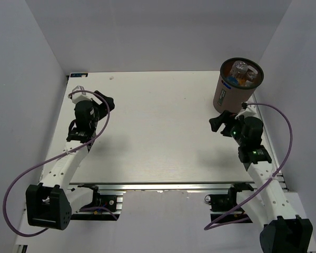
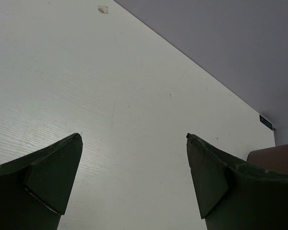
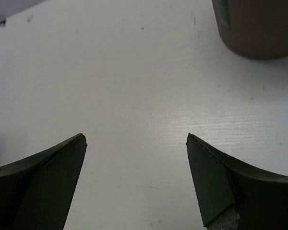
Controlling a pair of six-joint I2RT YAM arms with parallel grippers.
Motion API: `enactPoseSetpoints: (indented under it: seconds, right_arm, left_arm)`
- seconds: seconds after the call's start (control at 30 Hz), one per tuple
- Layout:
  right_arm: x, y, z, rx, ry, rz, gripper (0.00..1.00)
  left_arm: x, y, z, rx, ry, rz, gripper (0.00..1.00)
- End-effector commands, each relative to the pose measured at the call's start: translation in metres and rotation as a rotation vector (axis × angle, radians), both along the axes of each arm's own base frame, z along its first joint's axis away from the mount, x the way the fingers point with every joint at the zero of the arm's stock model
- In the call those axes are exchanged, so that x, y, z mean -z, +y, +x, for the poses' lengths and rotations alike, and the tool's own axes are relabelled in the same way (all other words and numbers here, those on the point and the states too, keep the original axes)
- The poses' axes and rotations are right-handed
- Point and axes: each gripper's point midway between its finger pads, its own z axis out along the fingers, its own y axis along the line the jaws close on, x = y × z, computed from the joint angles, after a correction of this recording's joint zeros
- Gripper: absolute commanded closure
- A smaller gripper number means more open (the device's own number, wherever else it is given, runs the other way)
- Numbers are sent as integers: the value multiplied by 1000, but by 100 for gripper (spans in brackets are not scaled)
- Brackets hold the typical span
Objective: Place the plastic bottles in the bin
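Observation:
The light-brown bin (image 1: 233, 92) stands at the table's back right. Inside it I see several plastic bottles (image 1: 241, 74), clear and orange ones with a blue label showing. The bin's base shows in the right wrist view (image 3: 259, 28) at the top right, and its edge in the left wrist view (image 2: 273, 158). My right gripper (image 1: 219, 124) is open and empty, just in front of and left of the bin. My left gripper (image 1: 106, 101) is open and empty at the table's left side. Both wrist views show bare table between the fingers.
White walls enclose the table on the left, back and right. A small speck (image 2: 102, 9) lies on the table near the back edge. A metal rail (image 1: 163, 185) runs along the near edge. Purple cables hang from both arms.

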Motion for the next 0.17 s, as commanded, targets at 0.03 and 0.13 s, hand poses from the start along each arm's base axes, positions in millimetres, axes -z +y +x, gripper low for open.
enactPoseSetpoints:
  seconds: [0.03,0.13]
  right_arm:
    - [-39,-4,14,38,-199,21,11]
    - [-38,-10,16,69,-199,8,10]
  left_arm:
    - [2,-4,2,21,0,-12,2]
    - [0,-1,1,9,-13,-9,2]
